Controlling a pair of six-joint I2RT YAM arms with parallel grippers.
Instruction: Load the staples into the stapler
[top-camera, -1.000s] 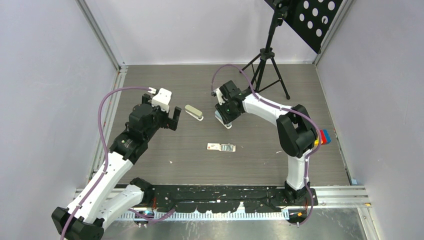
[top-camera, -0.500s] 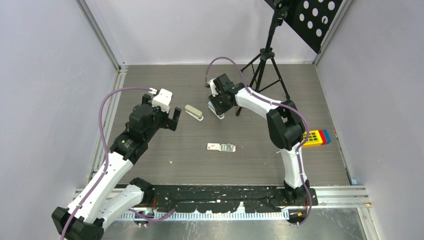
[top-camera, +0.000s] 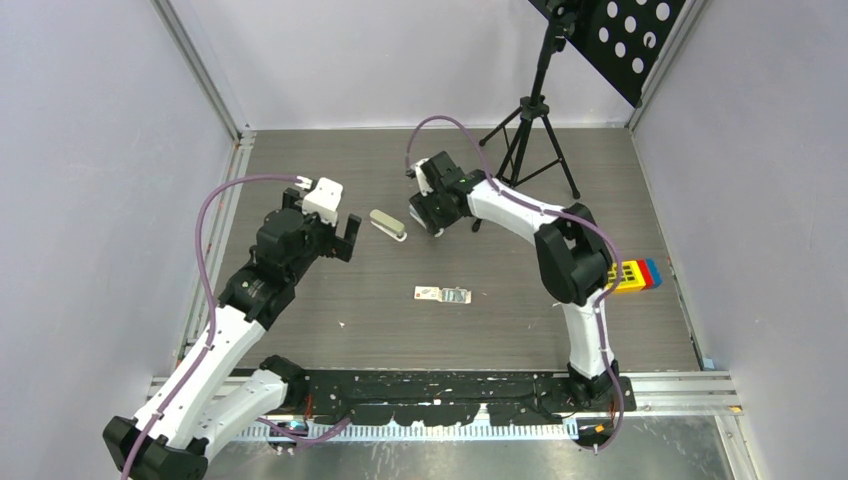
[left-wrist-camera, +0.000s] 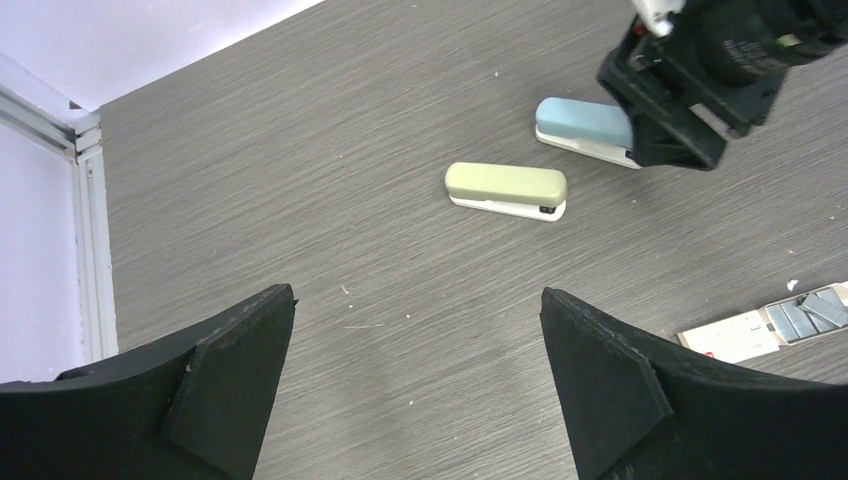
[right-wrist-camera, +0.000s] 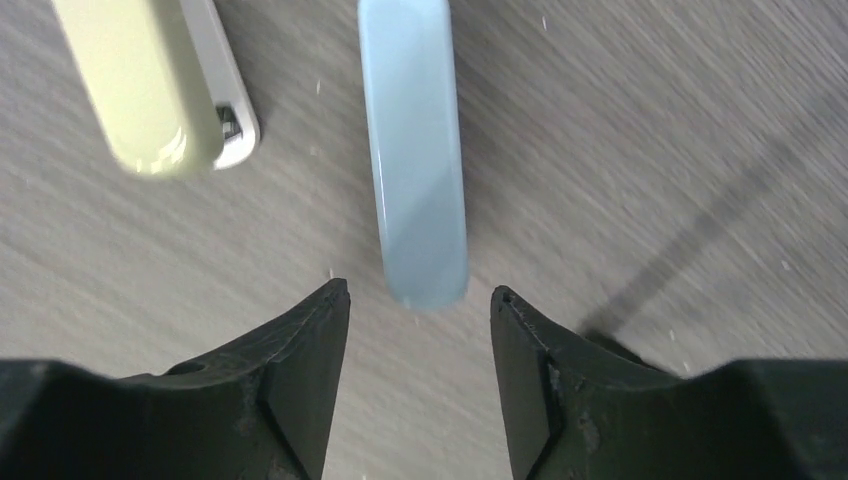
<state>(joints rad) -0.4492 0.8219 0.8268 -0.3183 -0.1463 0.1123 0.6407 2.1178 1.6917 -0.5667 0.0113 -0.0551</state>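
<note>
Staples (top-camera: 442, 294) apart from right pincer (top-camera: 427, 224), blue stapler (right-wrist-camera: 412, 150) seemingly ungripped

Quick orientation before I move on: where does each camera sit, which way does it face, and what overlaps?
Top external: above and behind the robot, looking down at the table; shows the left arm, right arm, left gripper, right gripper, green stapler and staples.
Left wrist: looks forward and down past its own fingers at the green stapler, blue stapler, right gripper and staples.
Right wrist: looks straight down past its own fingers at both staplers.
Shared: the green stapler shows in all three.
</note>
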